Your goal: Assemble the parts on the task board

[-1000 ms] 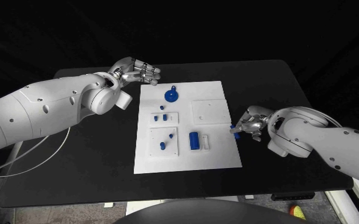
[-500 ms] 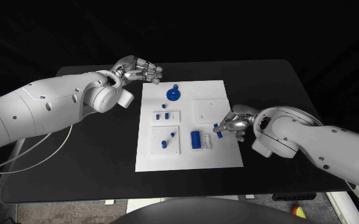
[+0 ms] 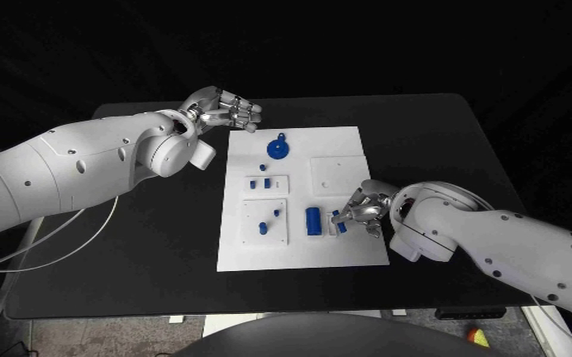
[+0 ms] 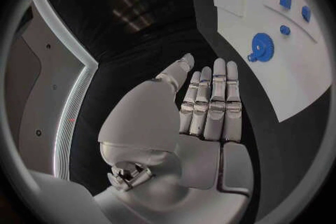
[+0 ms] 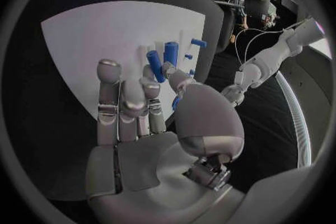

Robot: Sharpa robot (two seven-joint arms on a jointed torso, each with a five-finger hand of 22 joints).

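Head view: the left hand (image 3: 224, 111) hovers empty, fingers spread, at the board's (image 3: 358, 245) 11 o'clock corner. The right hand (image 3: 359, 211) pinches a small blue peg (image 3: 339, 217) at the board's 4 o'clock, beside the cylinder (image 3: 312, 221). A gear (image 3: 277, 150) lies at 12 o'clock.

Left wrist view: fingers (image 4: 210, 102) straight, nothing held.

Right wrist view: thumb and fingers (image 5: 150, 92) close on the peg (image 5: 176, 102).

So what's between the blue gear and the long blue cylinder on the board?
In the head view, the small plate with blue pegs sits between the blue gear and the long blue cylinder.
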